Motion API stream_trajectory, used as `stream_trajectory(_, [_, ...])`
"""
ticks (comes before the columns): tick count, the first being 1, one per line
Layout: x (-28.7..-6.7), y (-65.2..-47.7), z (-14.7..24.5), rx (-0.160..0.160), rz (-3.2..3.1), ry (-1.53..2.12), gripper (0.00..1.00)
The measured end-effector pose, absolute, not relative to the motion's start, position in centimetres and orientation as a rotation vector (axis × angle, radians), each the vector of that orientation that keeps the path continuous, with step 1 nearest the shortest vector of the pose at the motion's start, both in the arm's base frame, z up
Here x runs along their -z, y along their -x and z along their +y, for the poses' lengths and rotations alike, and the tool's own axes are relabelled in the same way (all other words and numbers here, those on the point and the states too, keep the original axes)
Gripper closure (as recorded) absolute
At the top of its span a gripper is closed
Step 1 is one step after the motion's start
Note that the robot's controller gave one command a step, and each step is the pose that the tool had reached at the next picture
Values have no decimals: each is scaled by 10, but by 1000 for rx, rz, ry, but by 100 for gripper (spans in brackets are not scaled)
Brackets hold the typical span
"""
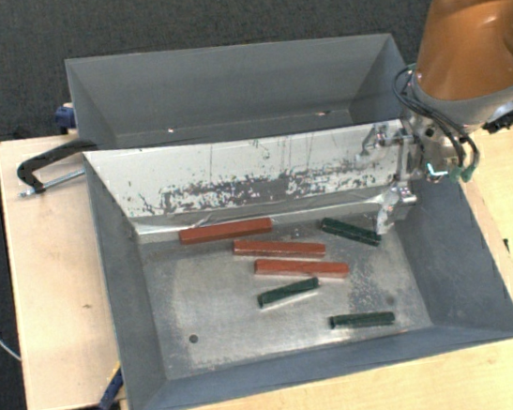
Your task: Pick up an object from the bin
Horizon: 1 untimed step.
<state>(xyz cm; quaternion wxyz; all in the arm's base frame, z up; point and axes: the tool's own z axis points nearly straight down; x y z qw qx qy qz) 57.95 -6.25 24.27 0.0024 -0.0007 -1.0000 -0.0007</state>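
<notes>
Gripper (390, 213) low at the far right corner of the grey bin (126, 303), just beside the right end of a dark green bar (350, 232) lying tilted there; contact unclear, and can't tell if it is spread or closed. Three red-brown bars (279, 246) lie mid-floor to the left. Two more green bars (288, 291) lie nearer, well apart from the gripper.

Grey metal bin (127, 293), gripper (393, 212) low at its back right corner, beside a dark green bar (350, 232), red-brown bars (280, 247) mid-floor.
</notes>
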Motion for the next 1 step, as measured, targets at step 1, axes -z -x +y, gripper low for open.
stream_trajectory(1, [-247, -581, -62, 1, -3145, 0, 0])
